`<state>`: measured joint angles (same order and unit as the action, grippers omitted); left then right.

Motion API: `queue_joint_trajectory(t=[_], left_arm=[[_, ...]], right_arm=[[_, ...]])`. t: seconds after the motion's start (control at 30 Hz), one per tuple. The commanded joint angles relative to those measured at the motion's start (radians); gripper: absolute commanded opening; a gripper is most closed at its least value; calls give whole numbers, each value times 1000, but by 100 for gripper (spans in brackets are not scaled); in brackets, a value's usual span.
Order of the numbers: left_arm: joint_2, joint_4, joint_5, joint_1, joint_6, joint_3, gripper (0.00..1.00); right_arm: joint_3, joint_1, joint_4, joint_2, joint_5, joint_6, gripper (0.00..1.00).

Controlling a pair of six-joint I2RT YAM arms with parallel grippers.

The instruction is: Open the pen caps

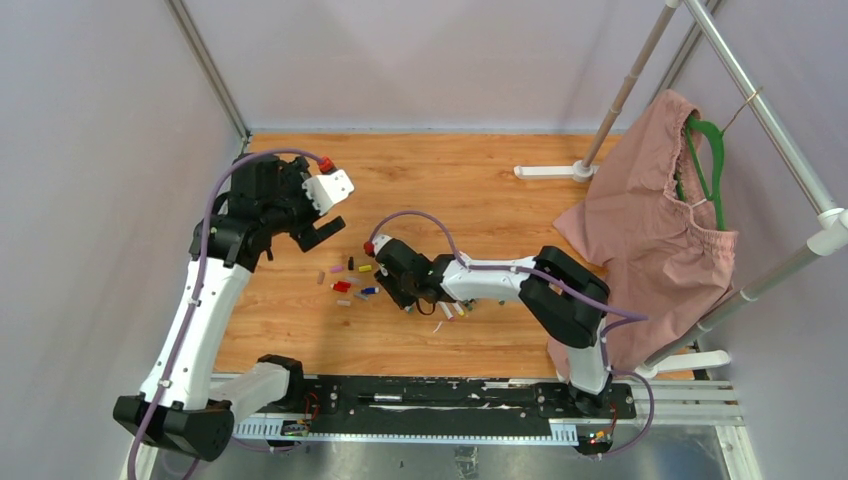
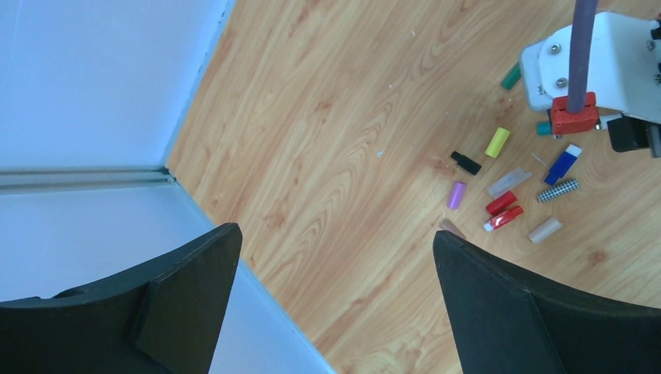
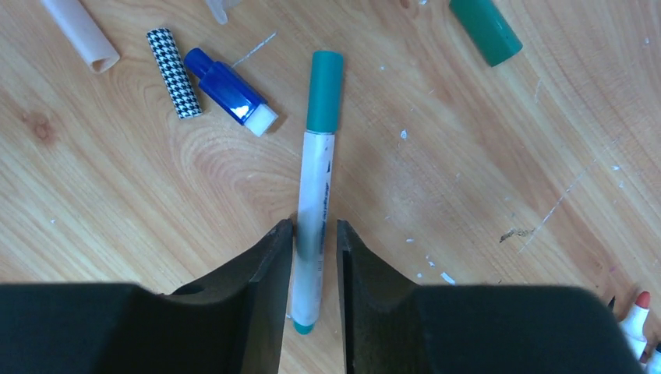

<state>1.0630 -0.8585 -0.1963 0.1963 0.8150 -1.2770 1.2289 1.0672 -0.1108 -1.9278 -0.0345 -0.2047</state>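
Our right hand (image 3: 314, 226) is low over the middle of the worktop (image 2: 312, 117). Its two fingers are closing in on the white pen (image 3: 316, 195) from both sides, down near the pen's back end. The pen lies flat on the wood. Its green cap (image 3: 324, 89) is on the end far from the fingers and has not come off yet.

Our left hand (image 2: 335, 232) is spread wide and holds nothing. It hangs in the air over the left side of the worktop.

We think a good part of the job is done. Lots of caps lie loose near the middle: a yellow cap (image 2: 497, 142), a black cap (image 2: 465, 162), a purple cap (image 2: 457, 195), a red cap (image 2: 501, 202), a blue cap (image 3: 228, 91) and a loose green cap (image 3: 485, 29). A red-tipped pen (image 3: 639, 304) lies open close by.

What is left, as far as we can see, is this one pen.
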Motion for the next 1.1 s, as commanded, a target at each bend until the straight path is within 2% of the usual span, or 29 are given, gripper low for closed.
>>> queue_joint_trajectory(t=[0.0, 0.1, 0.13, 0.37, 0.53, 0.67, 0.83, 1.07], left_arm=[[15, -5, -25, -9, -31, 14, 100], [21, -19, -80, -8, 20, 61, 100], [15, -20, -99, -8, 44, 90, 100], [-67, -20, -245, -4, 197, 295, 96], [-125, -27, -278, 71, 313, 387, 95], [-144, -26, -299, 151, 384, 393, 92], [-151, -24, -266, 240, 511, 382, 89], [-140, -28, -173, 353, 654, 406, 81]], right_arm=[[-21, 25, -4, -46, -41, 14, 22], [-47, 25, -7, -23, -59, 16, 2], [-65, 25, -6, -5, -65, 15, 0], [-132, -23, -7, 167, 7, -14, 0], [-149, -78, -17, 280, 181, -46, 0], [-145, -112, -33, 335, 358, -88, 0], [-112, -121, -64, 344, 543, -133, 0], [-81, -136, -76, 342, 657, -173, 0]])
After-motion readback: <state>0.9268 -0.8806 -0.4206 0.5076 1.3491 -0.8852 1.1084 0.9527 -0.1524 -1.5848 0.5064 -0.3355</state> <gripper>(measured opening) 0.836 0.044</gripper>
